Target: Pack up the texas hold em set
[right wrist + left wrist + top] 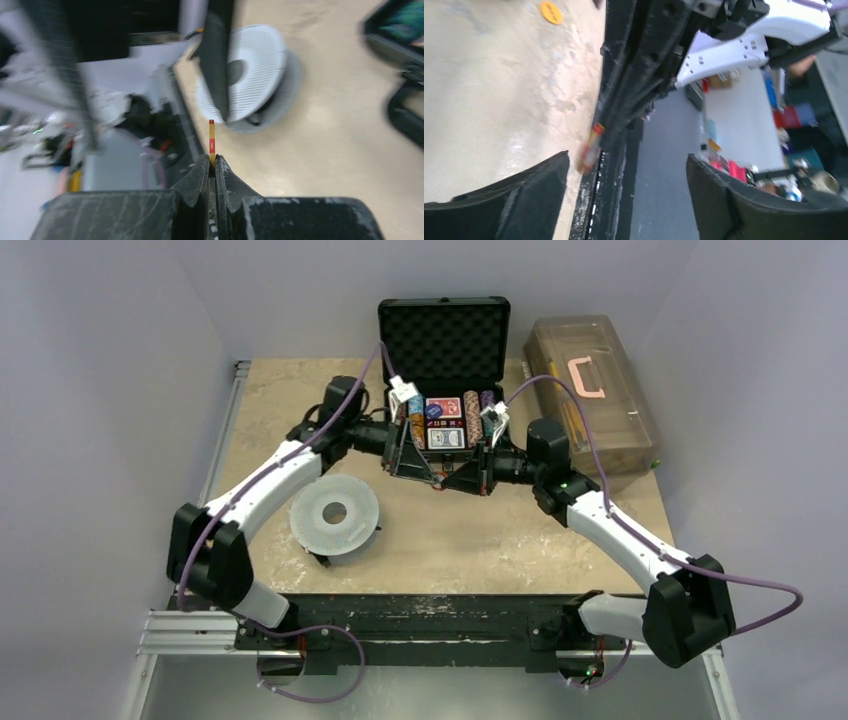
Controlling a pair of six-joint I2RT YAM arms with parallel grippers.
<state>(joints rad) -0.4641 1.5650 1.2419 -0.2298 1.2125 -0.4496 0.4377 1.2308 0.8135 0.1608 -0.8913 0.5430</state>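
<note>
The texas hold em set is a small black briefcase (445, 340) standing open at the back of the table, foam lid up. It holds rows of coloured poker chips (472, 406) and card decks (447, 408). Both arms meet just in front of it. My right gripper (212, 159) is shut on a thin yellow-and-red poker chip (211, 137), seen edge-on and sticking out past the tips. My left gripper (626, 200) stands open, and the same chip (591, 147) shows blurred beyond its left finger. From above, the left gripper (425, 468) and right gripper (462, 476) nearly touch.
A large grey-white disc (335, 512) with a centre hole lies on the table left of centre. A translucent brown toolbox (590, 390) with a pink handle stands at the back right. A small orange round piece (551, 12) lies on the tabletop.
</note>
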